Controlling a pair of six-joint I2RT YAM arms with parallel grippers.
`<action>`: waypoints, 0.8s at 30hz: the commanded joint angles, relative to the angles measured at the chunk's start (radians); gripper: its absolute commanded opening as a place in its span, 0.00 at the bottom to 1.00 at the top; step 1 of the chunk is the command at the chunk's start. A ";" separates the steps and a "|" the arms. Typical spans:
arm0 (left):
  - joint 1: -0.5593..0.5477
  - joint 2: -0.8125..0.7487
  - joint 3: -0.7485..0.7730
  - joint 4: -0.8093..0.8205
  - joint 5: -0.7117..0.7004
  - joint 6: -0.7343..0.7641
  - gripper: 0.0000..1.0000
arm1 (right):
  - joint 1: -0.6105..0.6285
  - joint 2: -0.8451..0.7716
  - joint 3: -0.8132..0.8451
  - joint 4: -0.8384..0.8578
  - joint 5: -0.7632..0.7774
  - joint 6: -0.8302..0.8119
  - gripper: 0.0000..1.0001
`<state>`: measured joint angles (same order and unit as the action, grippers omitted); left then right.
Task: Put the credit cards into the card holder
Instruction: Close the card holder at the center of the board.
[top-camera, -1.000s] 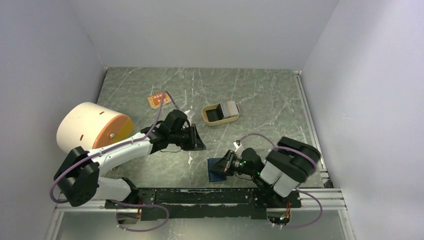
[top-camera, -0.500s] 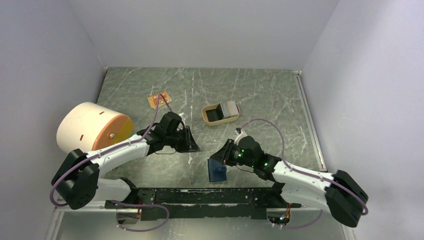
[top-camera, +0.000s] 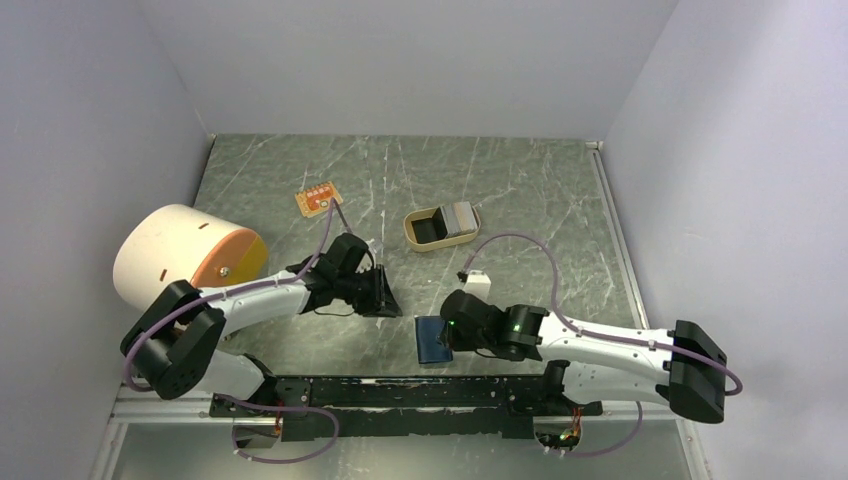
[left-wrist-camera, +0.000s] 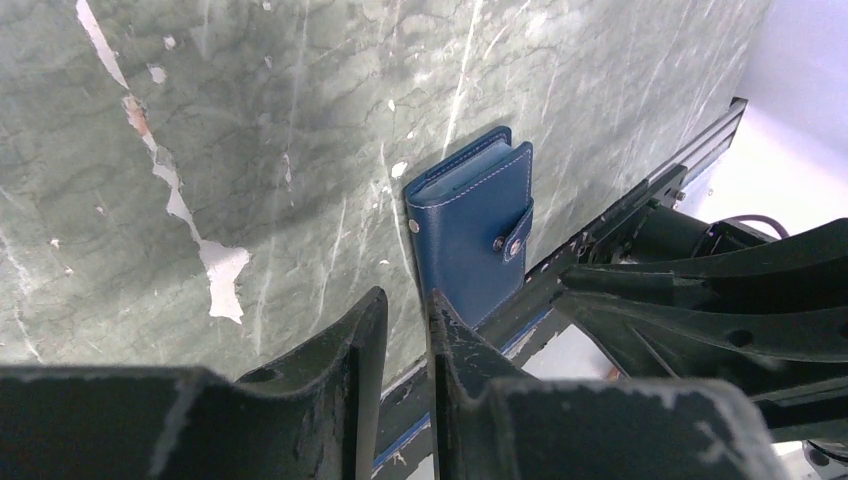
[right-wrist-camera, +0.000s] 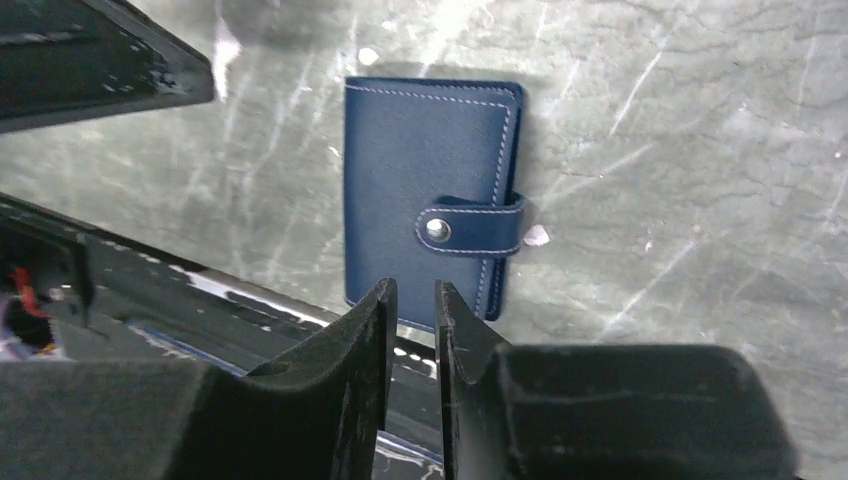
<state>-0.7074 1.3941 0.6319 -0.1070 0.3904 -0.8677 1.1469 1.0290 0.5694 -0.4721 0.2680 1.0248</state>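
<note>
Jaws of the left gripper almost closed, only a slim gap, nothing between them; same on the right gripper, a narrow slit, nothing held. Lying flat on the green marbled surface, close to its near edge: the card holder, folded shut, strap snapped across its side, dark blue with pale stitching. At the holder's right side in the top view, the right gripper, fingertips aimed toward it; touching or not, impossible to tell. Off to the holder's left and a little farther back, the left gripper, apart from it, pointing its way too. Stacked in the right half of a tan oval tray: the credit cards, grey, well apart from the holder and beyond both grippers; left half of the tray dark. Farther back and to the left, a small orange board with white marks. Near the left wall, a big cream drum on its side, orange face turned toward the middle, close beside the left arm. Just beside the holder's near edge, a black rail running along the front of the surface. Pale walls on the left, back and right; a metal strip along the right edge. Bare stone between tray and back wall, likewise between tray and right strip.
</note>
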 joint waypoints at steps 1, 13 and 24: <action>0.003 0.009 -0.020 0.067 0.047 0.005 0.27 | 0.043 0.047 0.039 -0.085 0.106 0.013 0.24; 0.002 0.039 -0.020 0.088 0.062 0.003 0.27 | 0.050 0.095 0.050 0.000 0.126 -0.019 0.22; -0.012 0.069 -0.020 0.112 0.075 -0.008 0.27 | 0.051 0.157 0.031 0.063 0.106 -0.026 0.22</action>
<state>-0.7128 1.4532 0.6193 -0.0311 0.4351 -0.8715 1.1915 1.1763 0.5949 -0.4488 0.3588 1.0077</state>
